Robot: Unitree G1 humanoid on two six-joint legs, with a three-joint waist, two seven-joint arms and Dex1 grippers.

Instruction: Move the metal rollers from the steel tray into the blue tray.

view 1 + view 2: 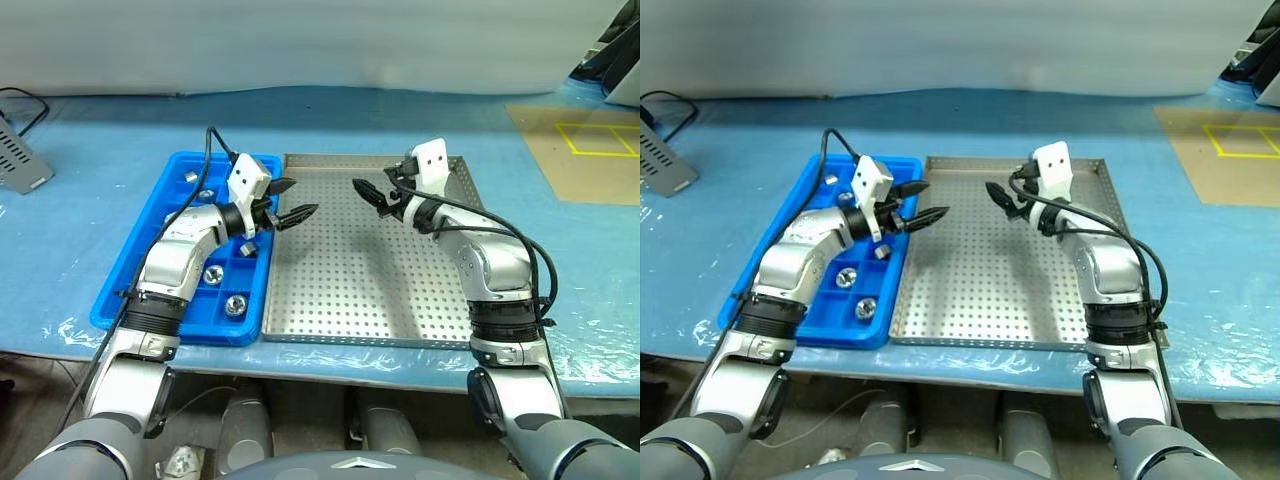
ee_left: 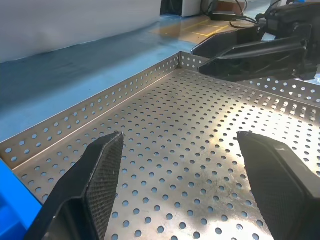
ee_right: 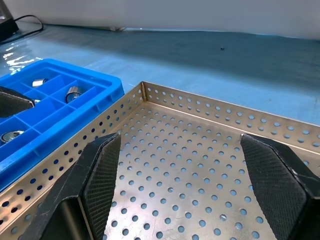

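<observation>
The steel tray [image 1: 360, 280] lies in the middle of the table, its perforated floor bare under both grippers. Against its left side sits the blue tray [image 1: 135, 255], with several metal rollers [image 1: 213, 272] lying in its compartments; some of these rollers [image 3: 73, 91] also show in the right wrist view. My left gripper [image 1: 295, 200] hovers over the steel tray's left edge, open and holding nothing. My right gripper [image 1: 365, 193] hangs open over the tray's far middle, facing the left one. The wrist views show wide gaps in the left gripper [image 2: 180, 140] and the right gripper [image 3: 180, 140].
A blue plastic sheet [image 1: 100, 130] covers the table. A grey box [image 1: 20, 165] with a black cable sits at the far left. A brown board [image 1: 580, 150] with yellow tape lies at the far right. The table's front edge runs just below both trays.
</observation>
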